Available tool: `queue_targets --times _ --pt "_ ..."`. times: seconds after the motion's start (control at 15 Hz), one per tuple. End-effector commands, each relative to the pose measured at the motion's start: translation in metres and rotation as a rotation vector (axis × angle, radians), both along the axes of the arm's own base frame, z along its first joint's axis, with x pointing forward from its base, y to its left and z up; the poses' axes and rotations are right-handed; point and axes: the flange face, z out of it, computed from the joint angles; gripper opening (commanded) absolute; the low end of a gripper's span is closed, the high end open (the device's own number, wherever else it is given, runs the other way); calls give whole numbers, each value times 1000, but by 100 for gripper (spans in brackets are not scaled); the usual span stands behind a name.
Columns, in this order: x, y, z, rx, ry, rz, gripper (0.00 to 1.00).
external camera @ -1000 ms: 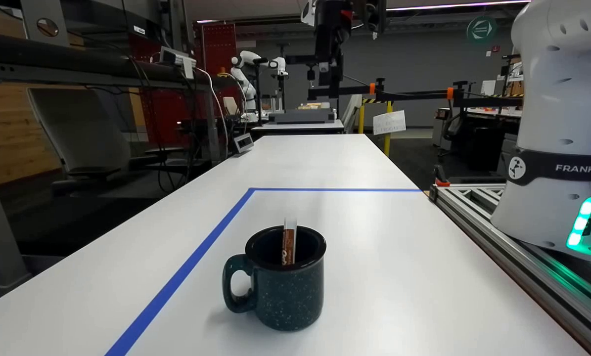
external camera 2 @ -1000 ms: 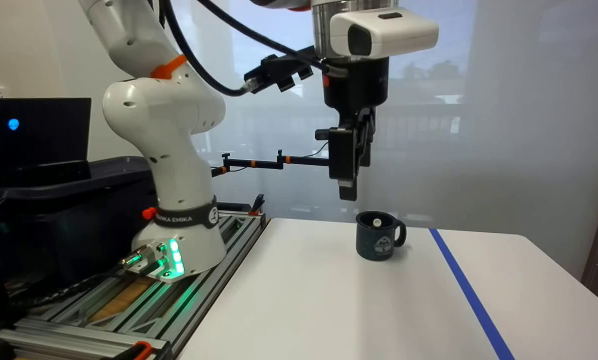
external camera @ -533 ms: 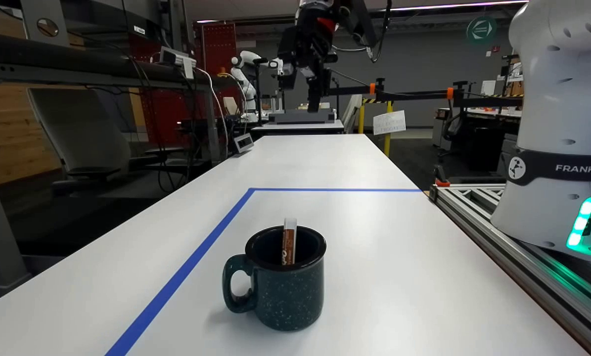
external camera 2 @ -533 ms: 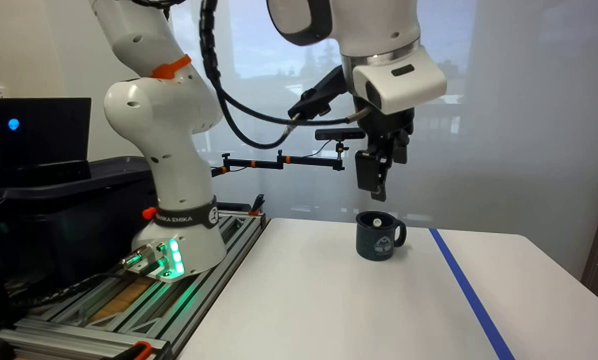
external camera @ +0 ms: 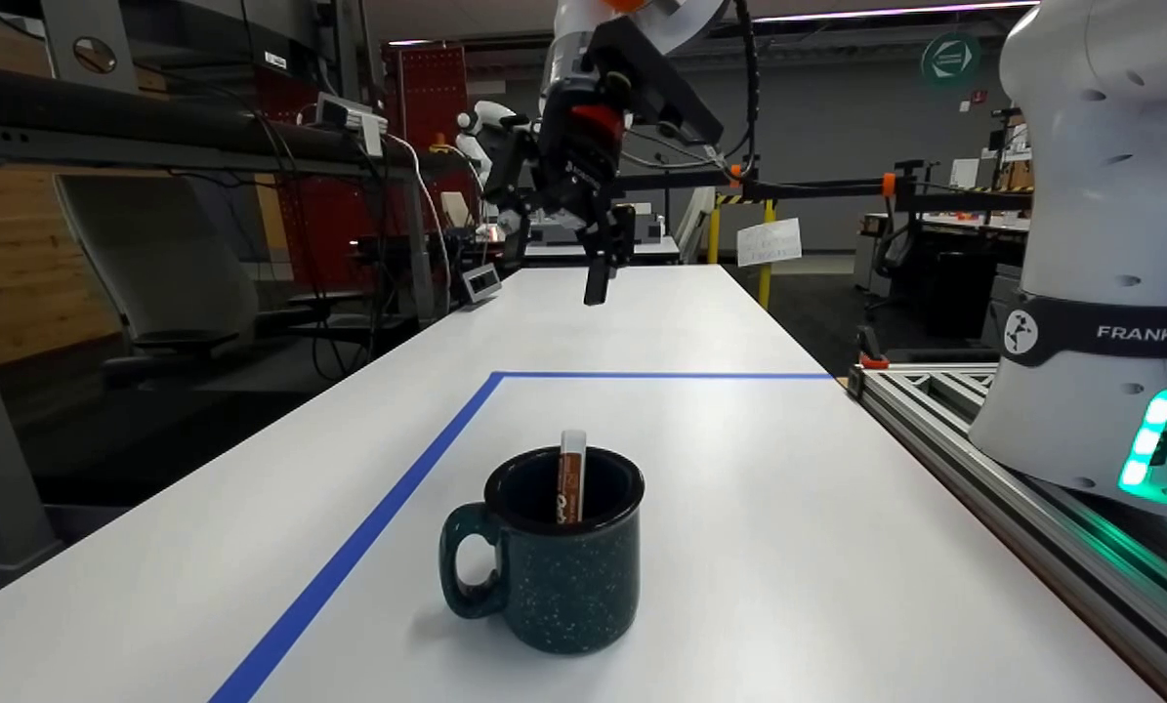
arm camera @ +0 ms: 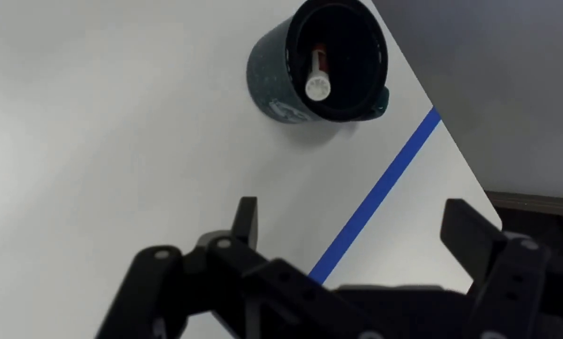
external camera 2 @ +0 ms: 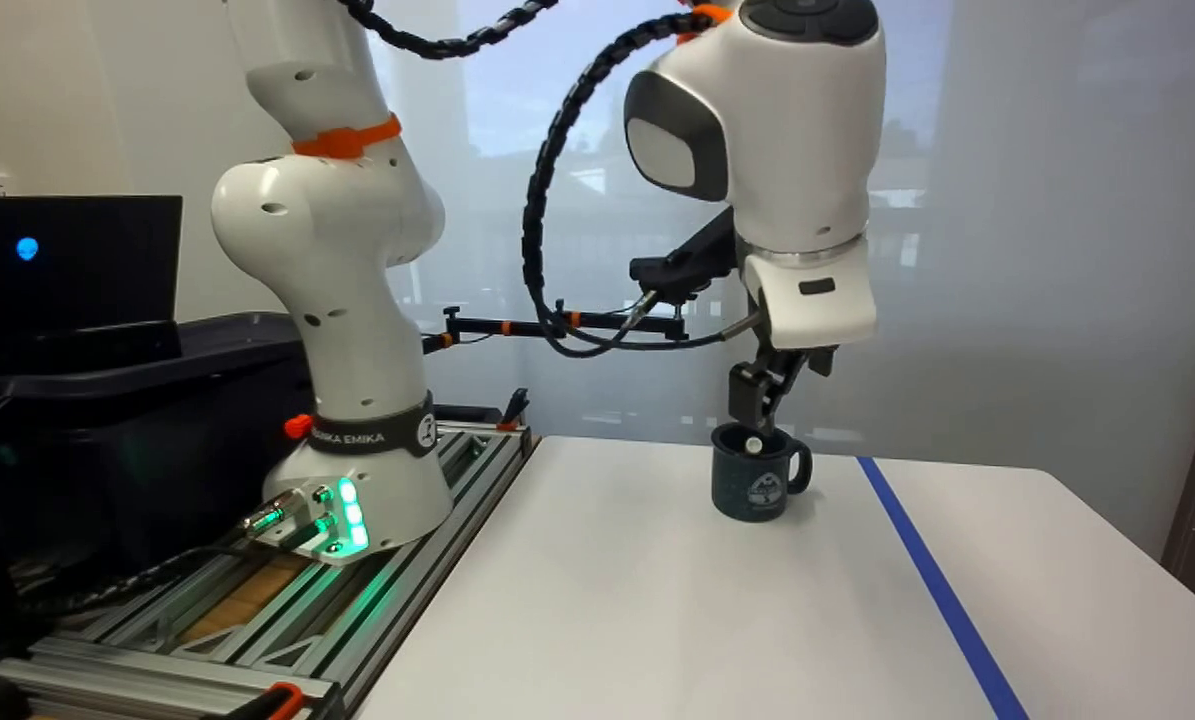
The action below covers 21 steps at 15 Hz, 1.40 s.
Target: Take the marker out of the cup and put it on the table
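Observation:
The dark speckled cup [external camera: 573,586] stands upright on the white table [external camera: 788,547]; it also shows in an exterior view [external camera 2: 737,490] and at the top of the wrist view [arm camera: 272,75]. The reddish-brown marker [external camera: 570,478] leans inside it, its whitish end [arm camera: 318,88] near the rim; that end also shows in an exterior view [external camera 2: 754,445]. The marker's lower part is hidden in the cup. My gripper [arm camera: 349,205] is wide open with nothing between its fingers. In an exterior view the gripper [external camera: 554,276] hangs tilted above the table, beyond the cup and apart from it.
Blue tape [external camera: 388,508] runs on the table past the cup's handle side. The arm's base [external camera 2: 357,490] stands on a metal rail frame [external camera 2: 477,540] along one table edge. A small grey box [external camera: 481,283] sits at the far table edge. A pale screen [external camera 2: 1037,330] rises behind the cup.
The arm has come down and the gripper has moved toward the cup, lower and more tilted. The cup and marker have not moved.

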Motion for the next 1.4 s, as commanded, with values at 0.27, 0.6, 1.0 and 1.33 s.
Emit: queue_targets --times 0.27,0.6,1.0,1.33 --pt "34 32 -31 162 139 -122 100" --pt "36 47 -45 154 232 -91 100" --pt "29 50 -56 96 251 -13 100" --pt "27 58 -57 85 246 19 100"
